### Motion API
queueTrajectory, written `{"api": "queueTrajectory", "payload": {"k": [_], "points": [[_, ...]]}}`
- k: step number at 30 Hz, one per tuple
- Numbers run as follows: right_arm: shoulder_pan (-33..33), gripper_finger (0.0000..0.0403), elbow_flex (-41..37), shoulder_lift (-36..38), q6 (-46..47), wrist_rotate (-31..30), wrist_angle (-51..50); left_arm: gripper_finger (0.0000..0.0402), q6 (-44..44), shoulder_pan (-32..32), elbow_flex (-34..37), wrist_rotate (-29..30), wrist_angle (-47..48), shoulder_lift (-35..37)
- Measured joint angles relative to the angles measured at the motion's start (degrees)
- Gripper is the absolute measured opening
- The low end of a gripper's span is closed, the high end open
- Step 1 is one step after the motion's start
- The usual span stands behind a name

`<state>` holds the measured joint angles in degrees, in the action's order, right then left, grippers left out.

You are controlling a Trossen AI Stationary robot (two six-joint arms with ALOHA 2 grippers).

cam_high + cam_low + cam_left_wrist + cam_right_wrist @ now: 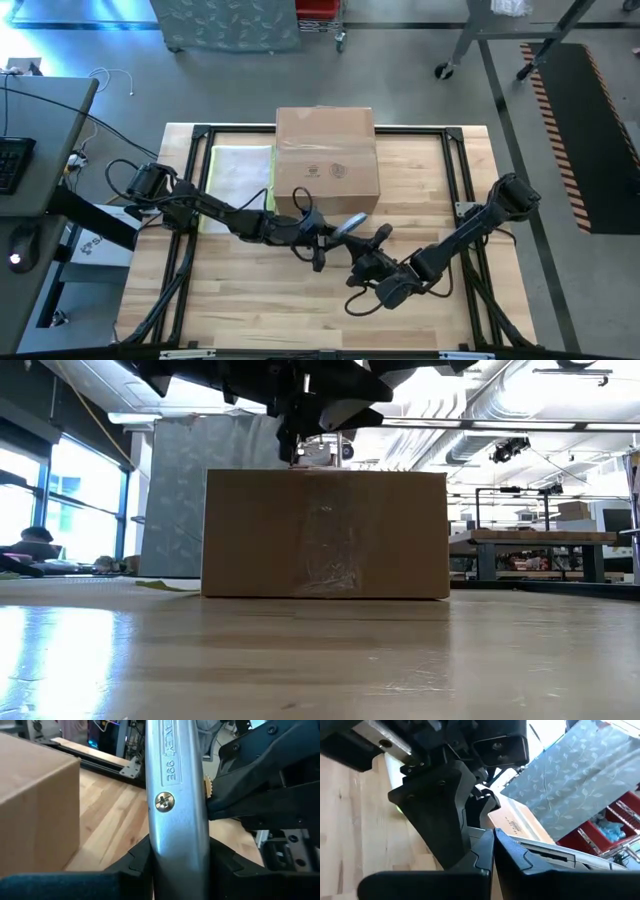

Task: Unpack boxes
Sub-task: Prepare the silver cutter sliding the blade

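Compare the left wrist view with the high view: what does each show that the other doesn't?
Only the left wrist view shows the silver utility knife up close, with its screw and stamped lettering, clamped in the left gripper. Only the high view shows the whole table, both arms in full, and the clear sleeve left of the carton. Both show the brown carton and the knife.
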<state>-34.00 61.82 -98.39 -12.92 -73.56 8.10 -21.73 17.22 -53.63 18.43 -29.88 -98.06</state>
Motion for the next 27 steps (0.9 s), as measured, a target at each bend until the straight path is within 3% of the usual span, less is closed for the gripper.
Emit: {"api": "queueTrajectory", "payload": {"k": [5,10,13,17,22,24,27], "points": [[0.0,0.0,0.0,0.0,2.1,0.2,0.0,0.0096,0.6,0.2,0.0,2.0,0.3,0.0],[-0.7,0.0001,0.0,0.1,5.0,7.8,0.0,0.0096,0.8,0.4,0.5,2.6,1.6,0.3],[-1.8,0.0015,-0.1,0.7,8.6,9.2,-0.6,0.0095,1.4,0.4,0.6,4.3,3.7,1.8],[-3.4,0.0066,-0.1,2.8,17.8,11.1,-4.7,0.0095,2.5,0.4,0.5,8.9,7.6,4.7],[-4.0,0.0162,-1.6,4.4,37.8,13.4,-14.1,0.0095,6.2,1.2,0.5,11.7,7.8,7.7],[-3.8,0.0201,-5.4,4.3,43.4,12.6,-11.5,0.0095,7.8,1.9,0.4,11.7,7.3,8.2],[-3.5,0.0245,-13.4,4.3,45.1,9.7,4.9,0.0095,10.8,3.1,0.5,11.9,6.2,8.1]]}}
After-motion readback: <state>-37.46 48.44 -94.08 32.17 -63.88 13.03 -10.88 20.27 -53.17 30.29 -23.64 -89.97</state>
